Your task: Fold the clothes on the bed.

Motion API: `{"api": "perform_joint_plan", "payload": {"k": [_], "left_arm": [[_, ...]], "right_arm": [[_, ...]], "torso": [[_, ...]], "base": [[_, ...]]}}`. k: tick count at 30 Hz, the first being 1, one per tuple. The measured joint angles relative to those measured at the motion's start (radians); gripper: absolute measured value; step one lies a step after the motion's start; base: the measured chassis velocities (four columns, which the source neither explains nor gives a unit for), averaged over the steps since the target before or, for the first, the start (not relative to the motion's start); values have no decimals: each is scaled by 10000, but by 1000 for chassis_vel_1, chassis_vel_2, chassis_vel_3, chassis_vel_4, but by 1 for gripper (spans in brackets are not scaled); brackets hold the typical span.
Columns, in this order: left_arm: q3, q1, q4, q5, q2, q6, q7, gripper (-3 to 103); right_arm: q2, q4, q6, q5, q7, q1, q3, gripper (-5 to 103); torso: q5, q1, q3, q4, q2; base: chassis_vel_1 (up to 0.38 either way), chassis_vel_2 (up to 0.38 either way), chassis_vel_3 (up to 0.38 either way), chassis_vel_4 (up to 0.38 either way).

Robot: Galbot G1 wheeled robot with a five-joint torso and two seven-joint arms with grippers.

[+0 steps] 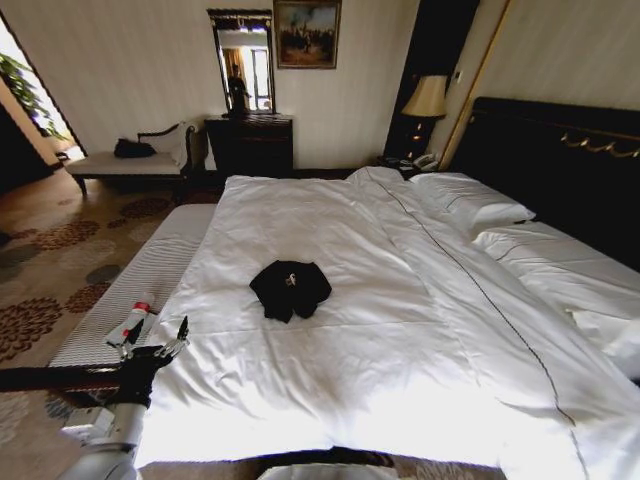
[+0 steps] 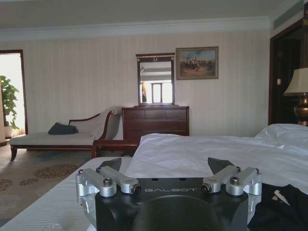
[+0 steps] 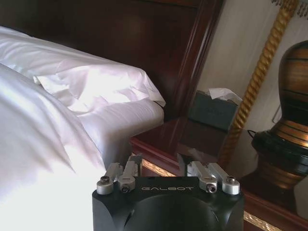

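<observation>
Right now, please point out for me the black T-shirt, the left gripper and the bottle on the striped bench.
black T-shirt (image 1: 290, 288), head view, middle of the crumpled cloth.
left gripper (image 1: 178, 340), head view, between its open fingertips.
bottle (image 1: 130, 323), head view, middle of its body.

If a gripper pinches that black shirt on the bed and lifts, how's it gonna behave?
The black shirt lies crumpled in a soft heap on the white duvet, so it will probably droop and unfurl when lifted. It looks thin, likely light. Pushed, it would probably bunch rather than slide whole.
</observation>
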Motion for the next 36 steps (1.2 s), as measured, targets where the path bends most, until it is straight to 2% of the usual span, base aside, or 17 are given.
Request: {"api": "perform_joint_plan", "payload": {"k": [1, 4, 7, 8, 10, 13, 16, 21, 29, 33, 36], "left_arm": [[0, 3, 18, -2, 0, -10, 3, 100], [1, 0, 39, -3, 1, -20, 9, 100], [22, -49, 42, -2, 4, -21, 12, 100], [22, -49, 42, -2, 4, -21, 12, 100], [30, -106, 28, 6, 9, -15, 11, 100], [31, -141, -23, 7, 13, 8, 2, 100], [34, -146, -46, 17, 23, 22, -2, 100], [38, -162, -64, 44, 12, 32, -66, 100], [91, -291, -146, 120, 3, 134, -159, 100], [116, -268, -200, 193, -15, 150, -165, 100], [118, -249, -211, 220, -36, 153, -171, 100]], "right_arm": [[47, 112, 5, 5, -1, -68, 40, 48], [133, 352, 13, 38, -6, -167, 97, 53], [227, 725, 82, 140, -40, -307, 141, 70], [227, 725, 82, 140, -40, -307, 141, 70], [305, 1100, 256, 252, -236, -446, 144, 80], [392, 1594, 541, 291, -467, -642, 142, 86], [616, 2914, 761, 717, -730, -1062, 116, 99], [907, 4700, 777, 1169, -767, -1709, -1, 100], [1737, 7307, 699, 957, -456, -2532, -407, 100], [2264, 8593, 488, 539, -363, -2894, -767, 100], [2598, 9378, 465, -222, -426, -3201, -1252, 100]], "torso": [[0, 0, 1, -1, 0], [1, 1, 1, -5, 0], [3, 0, 1, -5, 0], [3, 0, 1, -5, 0], [4, 0, 1, -3, 0], [3, 2, 1, -3, -2], [1, 2, 1, -1, -2], [-2, 2, 1, 0, -2], [0, 2, 1, -2, -2], [2, 3, 1, -2, -2], [0, 2, 0, -4, -2]], "base": [[0, 0, 0, 0], [0, 0, 0, 0], [0, 0, 0, 0], [0, 0, 0, 0], [0, 0, 0, 0], [0, 0, 0, 0], [0, 0, 0, 0], [0, 0, 0, 0], [0, 0, 0, 0], [0, 0, 0, 0], [0, 0, 0, 0]]}}
